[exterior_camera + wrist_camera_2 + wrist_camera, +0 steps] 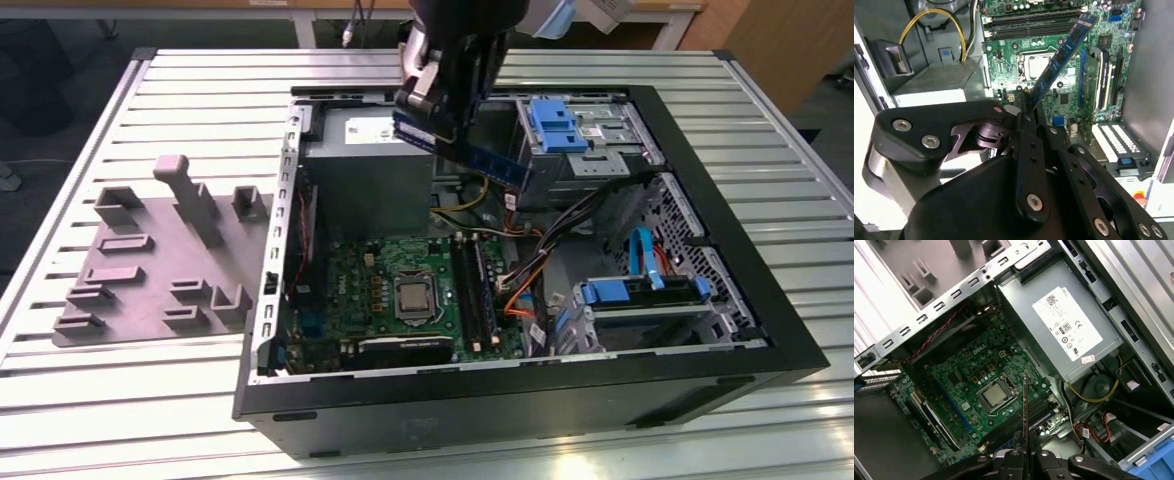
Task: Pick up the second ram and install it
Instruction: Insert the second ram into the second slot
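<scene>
In the exterior view I see the arm's dark fingers (pixel 441 100) pinched shut around the middle of the second ram (pixel 487 158), a long, narrow blue-green circuit-board stick with dark chips. The stick slants down toward the exterior view's right. It hangs in the air above the open black metal computer case (pixel 534 400), near the grey power supply box (pixel 360 170) and just beside the blue plastic drive bracket (pixel 558 125). The green motherboard (pixel 387 275) lies lower in the case, apart from the stick. The case stands on the ribbed grey metal tabletop (pixel 107 400), next to a grey moulded holder plate (pixel 160 260).

In the second wrist view the black fingers (pixel 1026 130) clamp the middle of the second ram (pixel 1061 52). The far part juts free past the tips, tilted, with the motherboard (pixel 1054 85) behind it and the black memory slots (pixel 1034 20) at the board's far edge.

In the first wrist view the second ram (pixel 1025 405) shows edge-on as a thin line rising from between the fingers (pixel 1016 459), which press on it from both sides. Behind it are the motherboard (pixel 969 385), marked with small white lettering, and the power supply box (pixel 1024 305), which carries a white sticker (pixel 1069 327) with dark print and symbols.
</scene>
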`<state>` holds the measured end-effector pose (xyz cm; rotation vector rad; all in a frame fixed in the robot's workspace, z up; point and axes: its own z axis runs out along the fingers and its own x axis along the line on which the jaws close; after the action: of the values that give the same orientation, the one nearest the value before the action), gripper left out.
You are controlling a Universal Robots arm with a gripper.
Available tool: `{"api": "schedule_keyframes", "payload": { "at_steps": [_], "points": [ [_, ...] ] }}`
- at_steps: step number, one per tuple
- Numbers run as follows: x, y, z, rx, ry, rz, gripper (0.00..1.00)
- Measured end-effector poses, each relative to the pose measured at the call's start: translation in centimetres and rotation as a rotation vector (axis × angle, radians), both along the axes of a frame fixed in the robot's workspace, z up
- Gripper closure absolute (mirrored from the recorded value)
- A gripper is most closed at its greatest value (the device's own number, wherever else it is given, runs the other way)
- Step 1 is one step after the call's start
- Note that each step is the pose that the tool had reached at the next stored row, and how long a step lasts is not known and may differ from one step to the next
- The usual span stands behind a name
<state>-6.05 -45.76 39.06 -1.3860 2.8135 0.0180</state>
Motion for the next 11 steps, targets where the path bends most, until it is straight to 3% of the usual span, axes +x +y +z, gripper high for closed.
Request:
{"api": "schedule_keyframes", "payload": {
  "at_steps": [11],
  "points": [
    [0.00,0.00,-0.14,-0.0016,0.0000,-0.109,0.86]
  ]
}}
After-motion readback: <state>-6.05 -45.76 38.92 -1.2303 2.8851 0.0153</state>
